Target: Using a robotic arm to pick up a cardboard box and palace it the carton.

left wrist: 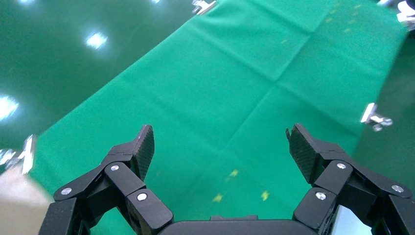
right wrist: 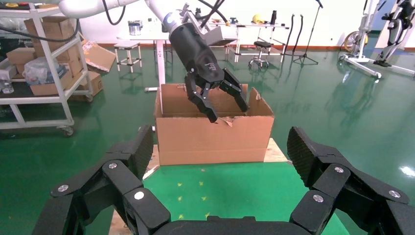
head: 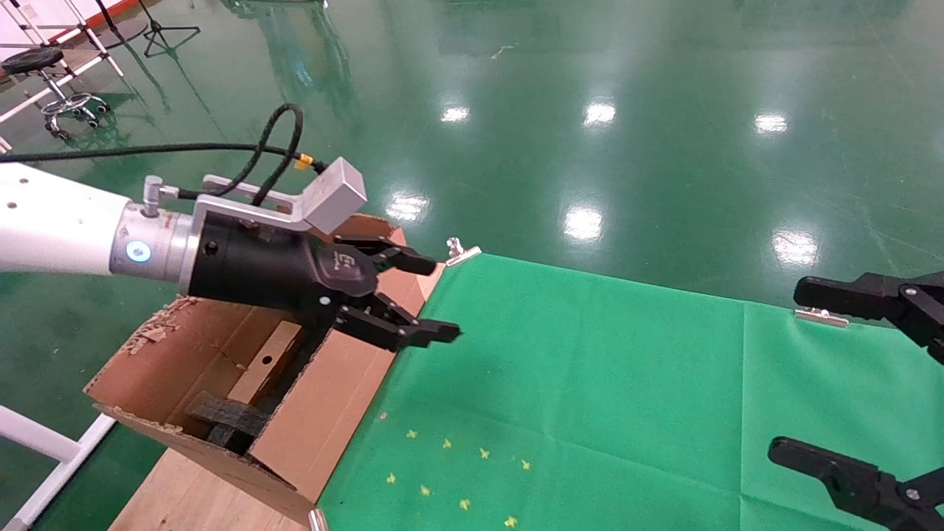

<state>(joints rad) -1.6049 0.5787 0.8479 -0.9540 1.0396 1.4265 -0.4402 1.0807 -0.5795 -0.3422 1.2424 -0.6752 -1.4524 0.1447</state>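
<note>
While one cardboard box (head: pixel 264 359) lies in one carton (head: pixel 324 413)

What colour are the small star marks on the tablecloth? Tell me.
Yellow star marks, scattered on the green tablecloth; the head view shows them best.

Before me: one carton (head: pixel 324 413), one cardboard box (head: pixel 263 363) inside, two foam pieces (head: pixel 225 418), three clips (head: pixel 461 253).

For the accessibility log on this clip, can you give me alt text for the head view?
The left gripper hangs open and empty over the right edge of the carton, where the cardboard box lies inside beside black foam. The carton stands at the left end of a table under a green cloth; the right gripper waits open at the right edge.
</note>
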